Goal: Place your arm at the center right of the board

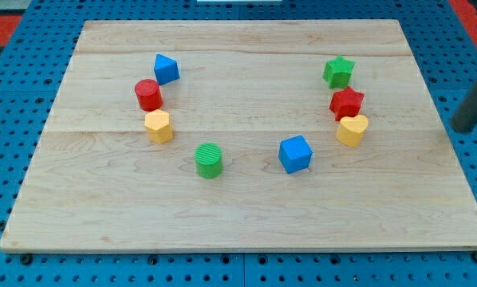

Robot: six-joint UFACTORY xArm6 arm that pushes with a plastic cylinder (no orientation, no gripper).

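My tip (463, 128) is at the view's right, level with the board's middle and just past the wooden board's (238, 215) right edge, over the blue pegboard. The dark rod slants up to the view's right edge. The nearest blocks are a yellow heart (352, 130), a red star (346, 103) and a green star (338, 72), stacked in a column well to the tip's left. A blue cube (295, 154) and a green cylinder (209, 159) lie at the lower middle. A blue block (166, 68), a red cylinder (148, 94) and a yellow block (158, 126) sit at the left.
A blue pegboard table (462, 48) surrounds the board on all sides. A red surface (474, 12) shows at the view's top right corner and top left corner.
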